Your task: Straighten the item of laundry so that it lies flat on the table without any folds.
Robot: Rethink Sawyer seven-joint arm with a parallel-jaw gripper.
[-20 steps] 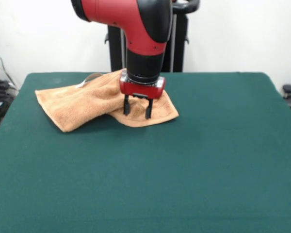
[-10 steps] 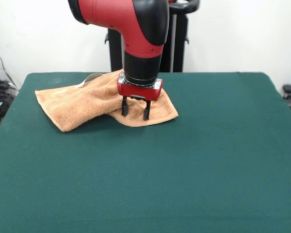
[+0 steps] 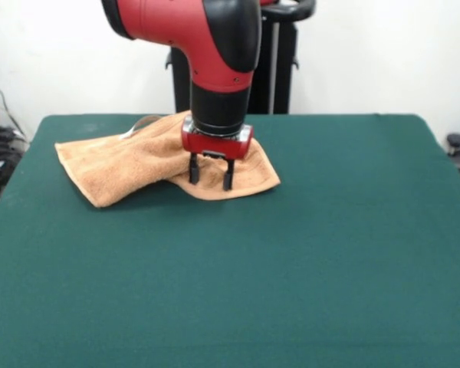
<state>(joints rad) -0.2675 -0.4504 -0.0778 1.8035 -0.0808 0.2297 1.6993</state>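
One view only, from the front: the towel (image 3: 149, 157) lies rumpled at the far left of the tabletop (image 3: 291, 261), folded over itself. The hand (image 3: 209, 182) hangs open over its near fold, fingers apart, so closing here may pinch both layers and drag the fold along.

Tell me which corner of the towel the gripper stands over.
The corner at the picture's right, lying flat toward the table's middle. The open gripper stands just beside it; the other visible corner lies far off, at the picture's left.

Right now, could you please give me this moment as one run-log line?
claw: open, over towel's near edge | towel: folded, bunched, not flat | table: green | stage: grasp not yet made
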